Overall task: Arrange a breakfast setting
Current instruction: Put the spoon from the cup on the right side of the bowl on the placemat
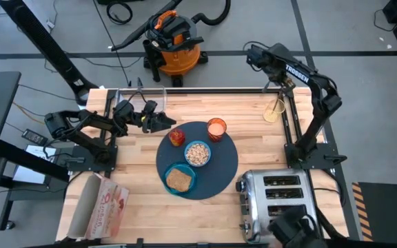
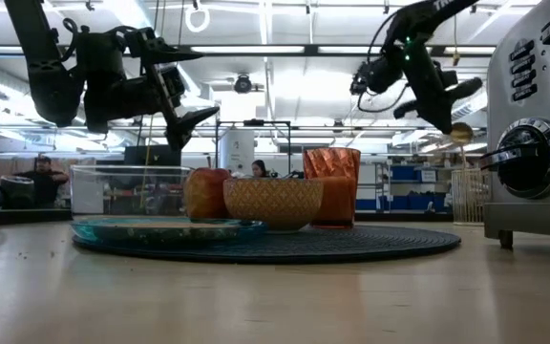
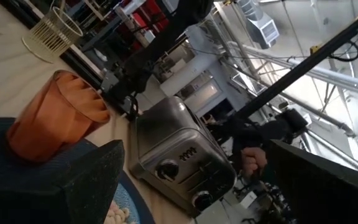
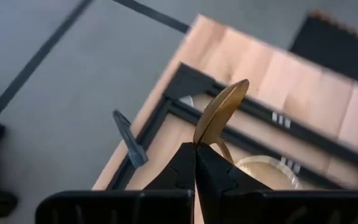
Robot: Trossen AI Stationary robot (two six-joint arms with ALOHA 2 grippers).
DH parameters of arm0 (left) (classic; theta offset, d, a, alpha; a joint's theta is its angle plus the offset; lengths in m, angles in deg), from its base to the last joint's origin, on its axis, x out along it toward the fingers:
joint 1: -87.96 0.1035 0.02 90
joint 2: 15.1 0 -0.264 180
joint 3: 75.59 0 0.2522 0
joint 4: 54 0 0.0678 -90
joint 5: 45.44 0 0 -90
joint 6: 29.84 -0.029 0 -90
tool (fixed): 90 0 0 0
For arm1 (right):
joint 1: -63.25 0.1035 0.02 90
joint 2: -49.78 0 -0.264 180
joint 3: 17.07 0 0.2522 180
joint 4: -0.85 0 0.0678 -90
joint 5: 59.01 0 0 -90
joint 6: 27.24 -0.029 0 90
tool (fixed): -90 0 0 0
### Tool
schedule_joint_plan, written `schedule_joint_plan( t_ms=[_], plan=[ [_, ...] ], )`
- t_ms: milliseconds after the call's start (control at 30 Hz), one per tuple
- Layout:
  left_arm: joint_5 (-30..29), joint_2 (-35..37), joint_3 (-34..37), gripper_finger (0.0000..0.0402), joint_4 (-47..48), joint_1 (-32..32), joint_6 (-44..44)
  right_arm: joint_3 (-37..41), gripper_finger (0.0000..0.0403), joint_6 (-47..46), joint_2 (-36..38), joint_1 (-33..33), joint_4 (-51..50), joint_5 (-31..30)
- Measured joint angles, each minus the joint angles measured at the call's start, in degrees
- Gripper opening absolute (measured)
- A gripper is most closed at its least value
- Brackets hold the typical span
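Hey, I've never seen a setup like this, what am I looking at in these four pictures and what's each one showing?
This is a robot with two dark arms at a wooden table, each ending in a two-finger gripper. One picture looks straight down from above, one looks level across the table top, and two come from cameras on the arms' wrists.

On the table lies a round dark mat carrying a bowl, a teal plate with toast, a red-orange fruit and an orange cup. A chrome toaster and a pink cereal box sit nearer the front edge.

The right gripper, at the table's far right corner, is shut on a gold spoon. The left gripper hangs open beside the fruit, holding nothing.
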Motion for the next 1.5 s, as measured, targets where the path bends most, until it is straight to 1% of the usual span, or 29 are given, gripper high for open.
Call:
schedule_joint_plan(
  t_ms=[133, 233, 400, 533, 633, 733, 800, 900, 1067, 1233, 1333, 1400, 1433, 1500],
  plan=[
    [0.0, 0.0, 0.0, 0.0396, 0.1, 0.0, -2.0, 0.0, 0.0005, 11.1, 1.4, 3.1, 0.0, -4.5],
    [-0.1, 0.0, 0.0, 0.0396, 0.1, 0.0, -3.3, 0.0, 0.0005, 16.6, 2.6, 6.0, 0.4, -6.5],
    [-0.1, 0.0, 0.0, 0.0396, 0.2, 0.0, -4.5, 0.0, 0.0003, 18.5, 5.4, 10.7, 1.5, -8.4],
    [-0.1, 0.0, 0.0, 0.0396, 0.3, 0.0, -5.2, 0.0, 0.0002, 22.1, 8.2, 14.1, 4.7, -9.5],
    [-0.1, 0.0, 0.0, 0.0396, 0.2, 0.0, -5.1, 0.0, 0.0002, 24.6, 10.5, 16.9, 5.1, -11.2],
    [-0.2, 0.6, 0.0, 0.0396, -2.9, -0.2, -3.2, 0.0, 0.0002, 28.1, 12.4, 20.3, 5.1, -13.3],
    [-0.4, 1.0, -0.4, 0.0396, -6.5, -1.0, -2.3, 0.0, 0.0002, 30.2, 14.0, 22.9, 5.1, -14.1],
    [-0.4, 1.3, -1.5, 0.0396, -9.5, -2.3, -0.2, -0.6, 0.0002, 32.8, 16.0, 26.9, 5.0, -15.2],
    [-0.5, 2.6, -5.0, 0.0396, -9.5, -5.4, 1.6, -5.5, 0.0001, 42.5, 17.0, 33.1, 5.1, -17.5],
    [0.3, 3.5, -8.6, 0.0396, -9.7, -7.8, 4.0, -13.0, 0.0001, 53.6, 14.4, 40.1, 5.6, -18.0],
    [1.5, 4.7, -10.0, 0.0396, -9.2, -8.7, 6.5, -16.4, 0.0001, 60.1, 12.6, 45.5, 6.0, -18.1],
    [1.6, 6.2, -10.9, 0.0396, -9.7, -9.4, 7.1, -17.7, 0.0001, 60.8, 11.9, 48.7, 6.0, -17.9],
    [1.6, 7.1, -11.3, 0.0396, -9.6, -9.7, 7.2, -18.2, 0.0001, 59.3, 11.7, 49.9, 5.8, -17.3],
    [1.3, 8.8, -12.0, 0.0396, -9.5, -10.4, 6.6, -18.6, 0.0001, 53.6, 11.7, 51.5, 5.1, -15.6]
  ],
)
